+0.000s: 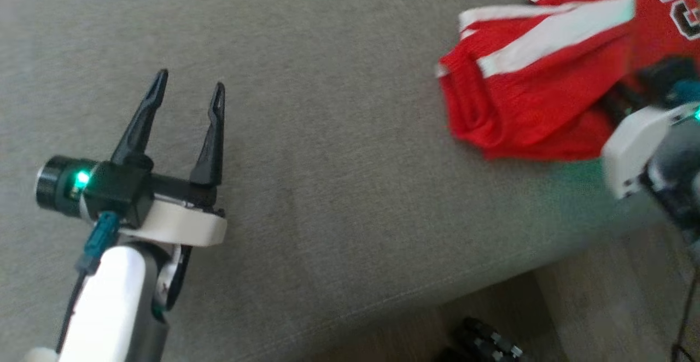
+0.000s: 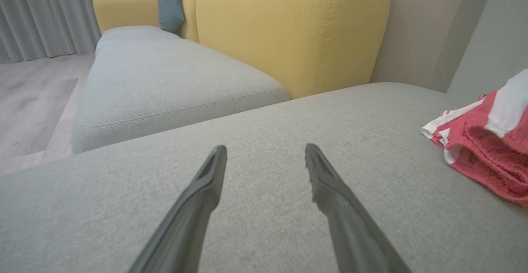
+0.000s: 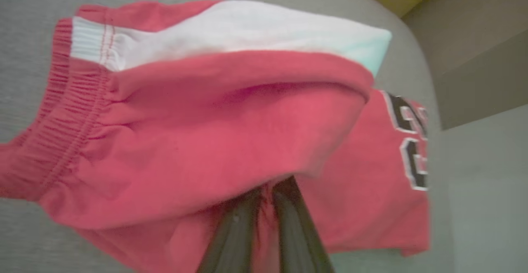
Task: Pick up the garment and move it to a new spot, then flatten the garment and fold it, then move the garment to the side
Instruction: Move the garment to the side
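Item: red shorts [image 1: 525,105], white stripe, bunched at right end of grey sofa seat [image 1: 328,187]. R hand [image 3: 270,192] clamped on a fold, prob. to lift it to a new spot. L hand [image 1: 190,80] fingers apart, empty, well apart from shorts, likely on standby. Room: yellow backrest [image 2: 297,34], teal cushion [image 2: 170,3], grey curtains [image 2: 41,13], wood floor [image 2: 29,100].

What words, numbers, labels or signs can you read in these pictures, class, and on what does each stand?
"23": black numerals edged in white, on the red shorts, sideways in the right wrist view; a fold partly covers them, so the reading is likely, not certain.
No other word, label or brand can be read.
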